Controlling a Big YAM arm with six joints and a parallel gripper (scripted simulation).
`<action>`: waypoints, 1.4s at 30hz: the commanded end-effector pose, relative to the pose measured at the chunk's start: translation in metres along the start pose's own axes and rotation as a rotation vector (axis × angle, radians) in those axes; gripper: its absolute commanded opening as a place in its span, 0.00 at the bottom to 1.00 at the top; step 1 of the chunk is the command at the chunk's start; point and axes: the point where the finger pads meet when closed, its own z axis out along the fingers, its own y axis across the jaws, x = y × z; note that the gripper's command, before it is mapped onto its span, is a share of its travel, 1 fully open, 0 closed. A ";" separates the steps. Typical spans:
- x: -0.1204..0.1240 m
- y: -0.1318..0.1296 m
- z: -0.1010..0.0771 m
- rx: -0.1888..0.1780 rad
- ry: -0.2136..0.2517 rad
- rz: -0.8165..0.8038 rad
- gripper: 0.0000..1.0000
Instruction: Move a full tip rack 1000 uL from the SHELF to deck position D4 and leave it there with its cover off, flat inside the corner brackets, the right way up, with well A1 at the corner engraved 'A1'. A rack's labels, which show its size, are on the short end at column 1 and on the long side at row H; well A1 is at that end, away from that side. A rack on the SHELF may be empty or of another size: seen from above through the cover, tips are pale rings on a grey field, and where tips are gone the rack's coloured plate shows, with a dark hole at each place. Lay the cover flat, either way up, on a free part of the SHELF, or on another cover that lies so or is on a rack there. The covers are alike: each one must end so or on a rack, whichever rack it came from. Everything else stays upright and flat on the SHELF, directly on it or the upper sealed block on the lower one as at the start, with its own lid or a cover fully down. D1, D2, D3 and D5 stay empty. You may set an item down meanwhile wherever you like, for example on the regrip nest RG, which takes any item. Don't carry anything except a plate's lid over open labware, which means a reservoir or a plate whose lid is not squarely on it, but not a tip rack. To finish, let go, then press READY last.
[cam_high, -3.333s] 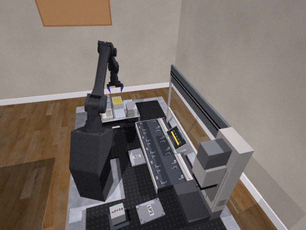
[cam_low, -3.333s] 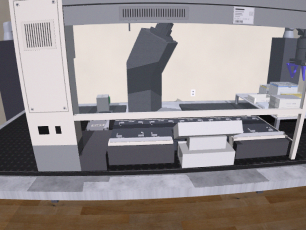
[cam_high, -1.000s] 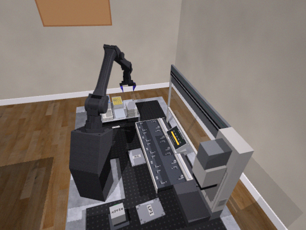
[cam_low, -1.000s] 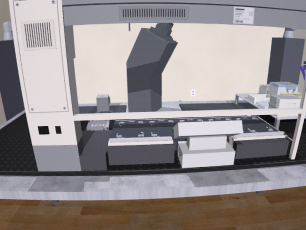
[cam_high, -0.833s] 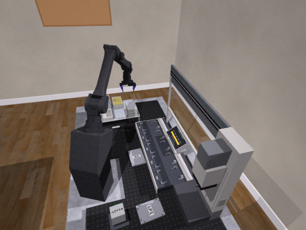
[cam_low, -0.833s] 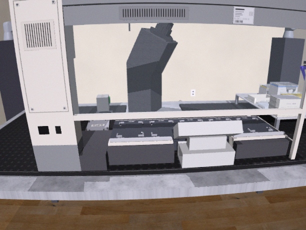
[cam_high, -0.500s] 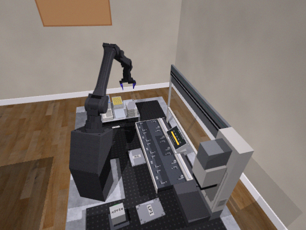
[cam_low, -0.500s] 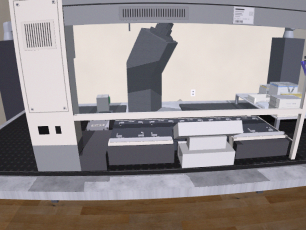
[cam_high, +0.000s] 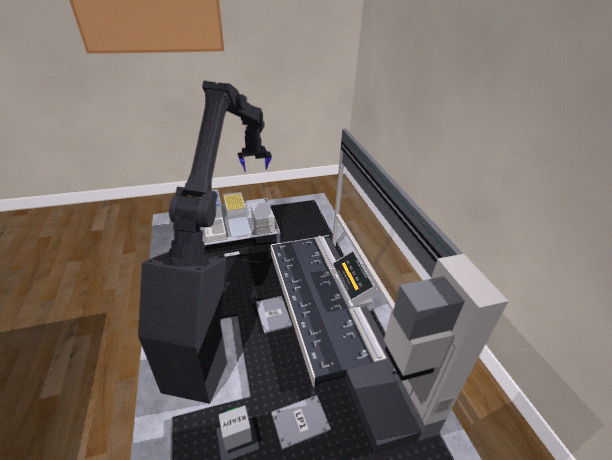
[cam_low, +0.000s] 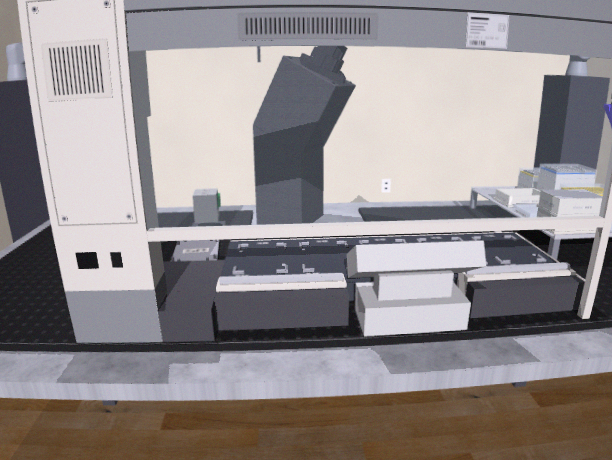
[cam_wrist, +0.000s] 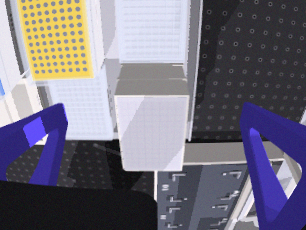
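Note:
My gripper (cam_high: 255, 164) hangs high above the shelf (cam_high: 241, 227), open and empty; its blue fingers show at both sides of the wrist view (cam_wrist: 156, 155). Below it in the wrist view a covered rack with a yellow plate and dark holes (cam_wrist: 55, 26) sits at the upper left; it also shows from the top view (cam_high: 234, 202). A covered rack with a faint grid on white (cam_wrist: 152, 14) lies at the top middle. A pale stacked block (cam_wrist: 151, 122) stands right under the gripper. The deck with corner brackets (cam_high: 320, 302) lies in front of the shelf.
The regrip nest RG (cam_high: 275, 316) lies beside the deck. The READY button (cam_high: 234, 423) and the LP1 plate (cam_high: 300, 421) sit at the near end. The instrument's tall frame and head (cam_high: 425, 320) stand to the right of the deck. More boxes stand on the shelf (cam_low: 560, 192).

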 end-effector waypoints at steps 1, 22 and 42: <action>-0.028 -0.002 -0.067 0.029 -0.086 -0.001 1.00; -0.028 -0.002 -0.084 0.031 -0.090 -0.002 1.00; -0.019 0.003 -0.064 0.016 -0.055 -0.004 1.00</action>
